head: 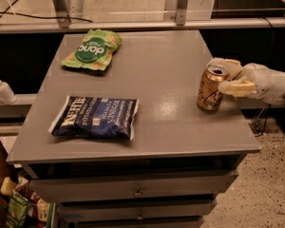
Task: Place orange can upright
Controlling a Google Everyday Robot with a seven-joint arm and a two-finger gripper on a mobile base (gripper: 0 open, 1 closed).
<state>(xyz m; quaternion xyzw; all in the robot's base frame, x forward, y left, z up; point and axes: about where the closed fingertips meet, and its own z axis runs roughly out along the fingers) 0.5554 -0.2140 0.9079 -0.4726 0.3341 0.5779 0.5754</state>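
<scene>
— What are we seeing at the left?
— We are seeing a soap bottle (1,88) standing beyond the left edge of the surface (171,122). A green bag (91,50) is lying far left on it, and a dark blue chip bag (95,117) is lying nearer.
— And at the right?
— The orange can (210,90) is standing upright near the right edge. The claw (224,75) is reaching in from the right at the can's top; we are unable to tell whether it is grasping or released.
</scene>
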